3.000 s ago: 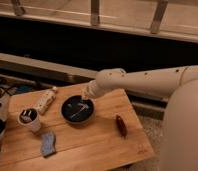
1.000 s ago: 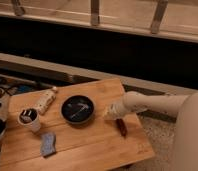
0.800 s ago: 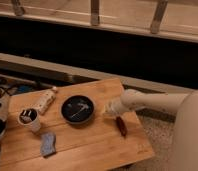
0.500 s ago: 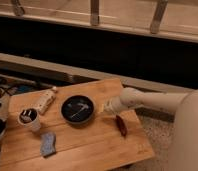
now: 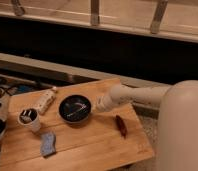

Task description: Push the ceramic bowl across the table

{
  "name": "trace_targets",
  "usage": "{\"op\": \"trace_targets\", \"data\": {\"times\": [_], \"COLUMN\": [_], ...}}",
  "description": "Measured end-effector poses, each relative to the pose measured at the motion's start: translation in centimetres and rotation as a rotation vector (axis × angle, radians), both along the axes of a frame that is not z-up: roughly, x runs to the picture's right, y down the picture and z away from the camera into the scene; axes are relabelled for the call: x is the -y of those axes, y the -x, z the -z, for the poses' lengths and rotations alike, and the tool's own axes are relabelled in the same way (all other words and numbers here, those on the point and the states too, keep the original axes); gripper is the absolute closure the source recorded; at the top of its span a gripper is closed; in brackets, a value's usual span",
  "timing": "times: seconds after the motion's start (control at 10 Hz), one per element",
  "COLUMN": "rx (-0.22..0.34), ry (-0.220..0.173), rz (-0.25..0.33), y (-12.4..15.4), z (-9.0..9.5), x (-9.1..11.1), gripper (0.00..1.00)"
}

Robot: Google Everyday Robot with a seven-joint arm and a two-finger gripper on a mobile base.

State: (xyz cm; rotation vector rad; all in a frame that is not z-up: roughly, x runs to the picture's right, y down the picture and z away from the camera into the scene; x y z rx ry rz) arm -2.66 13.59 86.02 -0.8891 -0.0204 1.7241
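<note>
The ceramic bowl (image 5: 75, 109) is round, shallow and glossy black with pale glints inside. It sits near the middle of the light brown wooden table (image 5: 97, 145). My gripper (image 5: 98, 106) is at the end of the white arm that reaches in from the right. It is low over the table, right at the bowl's right rim. I cannot tell whether it touches the rim.
A small white cup (image 5: 29, 119) with dark contents stands at the left. A pale oblong packet (image 5: 45, 100) lies behind it. A blue-grey sponge (image 5: 47, 144) lies at the front left. A dark red object (image 5: 121, 125) lies right of the bowl. My white body (image 5: 182, 130) fills the right.
My gripper has moved left along the table, from near the dark red object to the bowl's right rim. The bowl has moved slightly left.
</note>
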Motion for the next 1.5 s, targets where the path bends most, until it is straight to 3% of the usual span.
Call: {"op": "trace_targets", "data": {"times": [0.6,0.9,1.2,1.5], "rx": [0.013,0.002,0.000,-0.009], "ry": [-0.021,-0.035,-0.055,-0.065], "rz": [0.038,0.058,0.099,0.132], "y": [2.9,2.9,6.1,6.2], "z": [-0.4,-0.7,-1.6,-1.6], "x": [1.2,1.7,3.0,3.1], "gripper": [0.91,0.91,0.91,0.91]}}
